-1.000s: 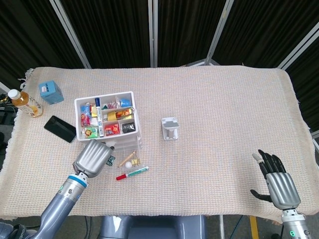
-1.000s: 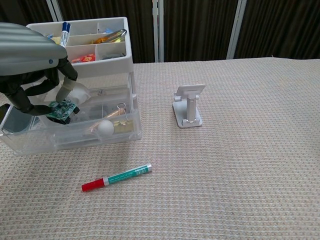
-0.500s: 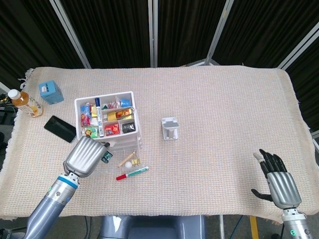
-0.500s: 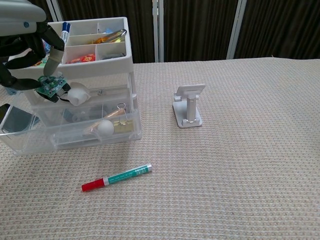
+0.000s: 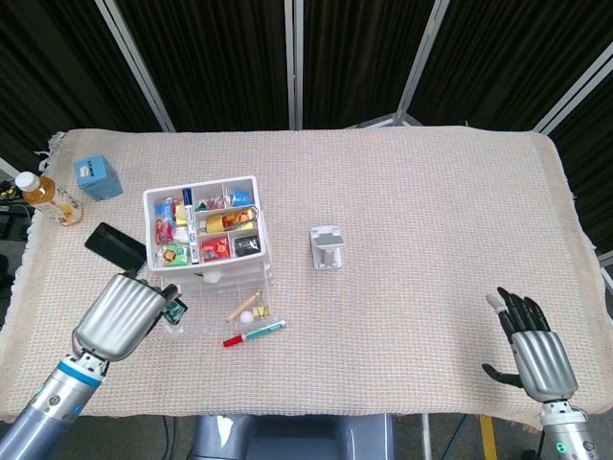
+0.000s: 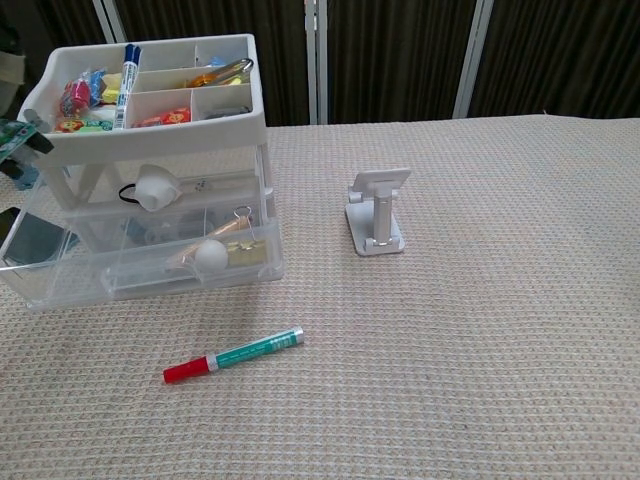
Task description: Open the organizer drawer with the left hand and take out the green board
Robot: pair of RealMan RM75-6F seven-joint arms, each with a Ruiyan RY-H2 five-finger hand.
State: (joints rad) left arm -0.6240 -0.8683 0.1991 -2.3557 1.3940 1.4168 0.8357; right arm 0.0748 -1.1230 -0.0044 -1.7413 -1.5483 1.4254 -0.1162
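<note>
The clear organizer (image 5: 208, 235) (image 6: 150, 180) stands left of centre, its bottom drawer (image 5: 239, 305) (image 6: 140, 262) pulled out towards me. My left hand (image 5: 120, 316) hovers to the left of the drawer and pinches a small green board (image 5: 174, 310) at its fingertips. In the chest view only the green board (image 6: 14, 135) and a bit of dark finger show at the left edge, beside the organizer's top tray. My right hand (image 5: 532, 345) hovers over the table's near right corner, fingers spread, holding nothing.
A red-capped marker (image 5: 254, 333) (image 6: 235, 354) lies in front of the drawer. A white phone stand (image 5: 328, 247) (image 6: 376, 212) sits mid-table. A black phone (image 5: 115, 247), a blue box (image 5: 98, 177) and a bottle (image 5: 48, 196) are at the far left.
My left hand has lifted the green board out of the drawer and drawn back to the left, away from the organizer. The right hand has not moved.
</note>
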